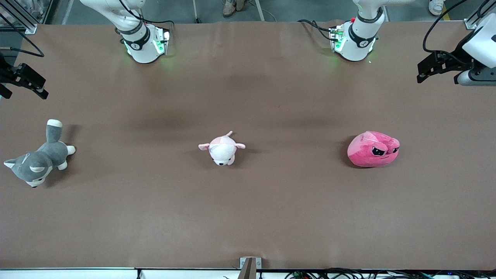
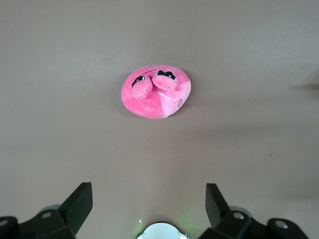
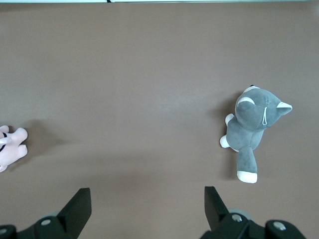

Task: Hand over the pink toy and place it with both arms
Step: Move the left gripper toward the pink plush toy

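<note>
The pink toy (image 1: 372, 149) (image 2: 156, 92), a rounded hot-pink plush with dark sleepy eyes, lies on the brown table toward the left arm's end. My left gripper (image 1: 424, 71) (image 2: 148, 199) hangs open over bare table at that end, well apart from the toy and holding nothing. My right gripper (image 1: 25, 91) (image 3: 147, 199) hangs open over the right arm's end of the table, also holding nothing.
A pale pink-and-white plush animal (image 1: 222, 149) (image 3: 11, 147) lies mid-table. A grey-and-white plush dog (image 1: 38, 159) (image 3: 251, 127) lies toward the right arm's end. The arm bases (image 1: 145, 42) (image 1: 354, 38) stand along the table's edge farthest from the front camera.
</note>
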Tool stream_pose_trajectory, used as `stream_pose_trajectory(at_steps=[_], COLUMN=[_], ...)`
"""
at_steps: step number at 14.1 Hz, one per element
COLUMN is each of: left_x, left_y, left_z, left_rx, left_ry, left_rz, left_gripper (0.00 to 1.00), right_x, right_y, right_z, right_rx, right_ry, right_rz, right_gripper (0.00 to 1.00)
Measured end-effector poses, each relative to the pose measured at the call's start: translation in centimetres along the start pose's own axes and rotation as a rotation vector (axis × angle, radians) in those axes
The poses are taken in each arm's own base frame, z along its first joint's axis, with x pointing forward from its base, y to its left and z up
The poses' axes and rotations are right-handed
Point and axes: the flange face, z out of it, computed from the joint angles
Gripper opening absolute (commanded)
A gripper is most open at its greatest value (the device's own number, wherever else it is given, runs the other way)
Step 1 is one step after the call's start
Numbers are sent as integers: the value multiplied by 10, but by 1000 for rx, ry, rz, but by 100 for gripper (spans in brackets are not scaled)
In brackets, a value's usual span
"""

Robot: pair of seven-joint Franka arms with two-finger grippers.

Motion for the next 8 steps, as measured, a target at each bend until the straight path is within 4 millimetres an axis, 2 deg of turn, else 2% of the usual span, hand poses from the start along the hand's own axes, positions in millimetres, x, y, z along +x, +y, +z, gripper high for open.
stream_pose_trajectory(at_steps=[8], left_x=[3], left_y=[-6], left_z=[-1], left_rx=[-1], left_ry=[4], left_rz=[-9], left_gripper=[100], right_x=[1], right_y=[0], right_z=[-4], right_rx=[0], right_ry=[8], right_rz=[1], right_gripper=[100])
